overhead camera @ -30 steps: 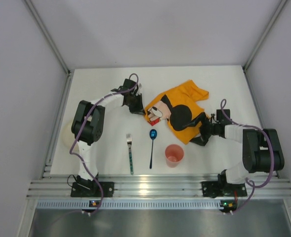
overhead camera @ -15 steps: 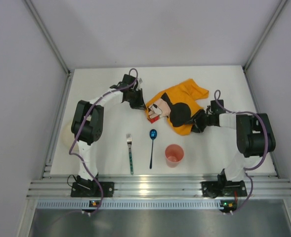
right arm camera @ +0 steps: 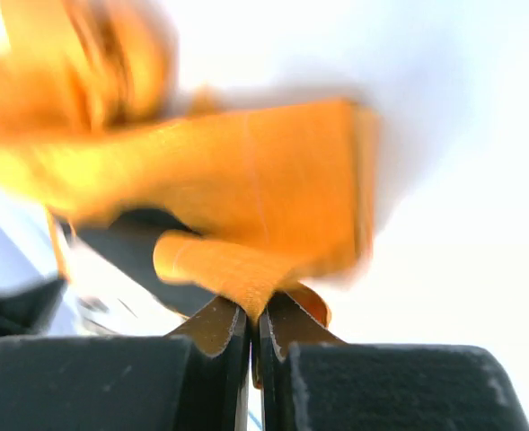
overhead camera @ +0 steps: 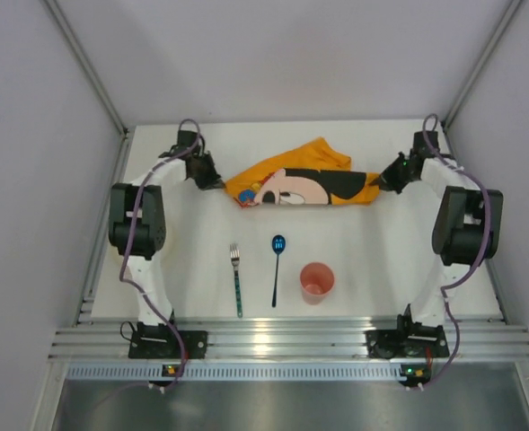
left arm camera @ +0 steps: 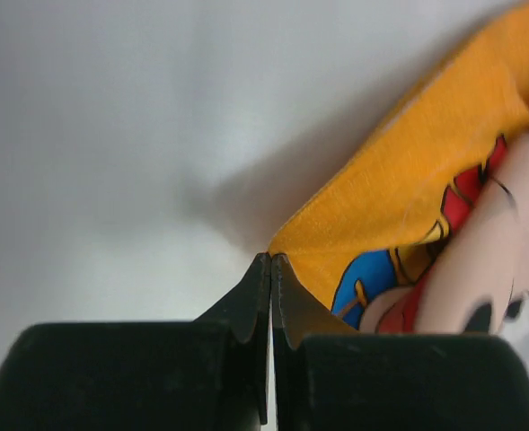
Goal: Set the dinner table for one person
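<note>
Left tool (overhead camera: 217,182) and right tool (overhead camera: 385,182) clamp opposite ends of the soft, likely light placemat (overhead camera: 304,184), slung over the far half of the rigid white counter (overhead camera: 381,260); end grips look right

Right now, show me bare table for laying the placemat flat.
Bare table: the far strip behind the placemat, and the patch right of the cup. Crowded: near centre, where fork, spoon and cup line up.

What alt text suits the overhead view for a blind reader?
Two robot arms stretch an orange cartoon-mouse placemat over a white table, left gripper and right gripper each pinching one end. Nearer lie a fork, a spoon and a pink cup.
</note>
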Tool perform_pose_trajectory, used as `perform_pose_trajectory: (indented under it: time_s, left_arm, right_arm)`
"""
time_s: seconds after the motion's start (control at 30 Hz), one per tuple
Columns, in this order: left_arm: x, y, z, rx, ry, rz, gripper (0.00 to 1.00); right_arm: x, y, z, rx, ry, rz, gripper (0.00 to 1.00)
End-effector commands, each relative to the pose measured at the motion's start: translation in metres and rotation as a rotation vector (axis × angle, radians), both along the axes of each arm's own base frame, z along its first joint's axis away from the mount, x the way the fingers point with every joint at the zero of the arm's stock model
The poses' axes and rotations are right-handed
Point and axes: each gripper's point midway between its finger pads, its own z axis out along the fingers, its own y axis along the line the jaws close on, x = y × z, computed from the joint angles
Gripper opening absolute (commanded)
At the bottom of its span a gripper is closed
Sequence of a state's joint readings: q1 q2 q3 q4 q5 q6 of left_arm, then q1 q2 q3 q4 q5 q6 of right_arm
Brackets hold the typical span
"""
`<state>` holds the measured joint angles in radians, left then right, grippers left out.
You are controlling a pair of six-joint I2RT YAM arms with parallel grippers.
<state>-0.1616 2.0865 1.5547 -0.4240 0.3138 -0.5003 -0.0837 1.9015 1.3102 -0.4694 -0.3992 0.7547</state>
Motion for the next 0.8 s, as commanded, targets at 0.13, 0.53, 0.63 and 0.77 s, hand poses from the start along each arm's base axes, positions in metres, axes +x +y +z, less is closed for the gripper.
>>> perform_pose_trajectory:
  time_s: [0.13, 0.53, 0.63, 0.77]
  left_arm:
    - [-0.031, 0.155, 0.08, 0.268, -0.182, 0.477, 0.0]
    - [-0.007, 0.113, 0.086, 0.063, -0.211, 0.351, 0.0]
    - [0.044, 0.099, 0.105, -0.024, -0.247, 0.329, 0.0]
    - [0.105, 0.088, 0.168, -0.11, -0.376, 0.308, 0.0]
  right_arm:
    - [-0.004, -0.06, 0.021, -0.174, 0.068, -0.071, 0.0]
    - [0.016, 0.011, 0.025, 0.022, 0.07, 0.045, 0.0]
    - [0.092, 0.02, 0.073, 0.072, -0.073, 0.066, 0.0]
    - [0.176, 0.025, 0.18, 0.245, -0.385, 0.044, 0.0]
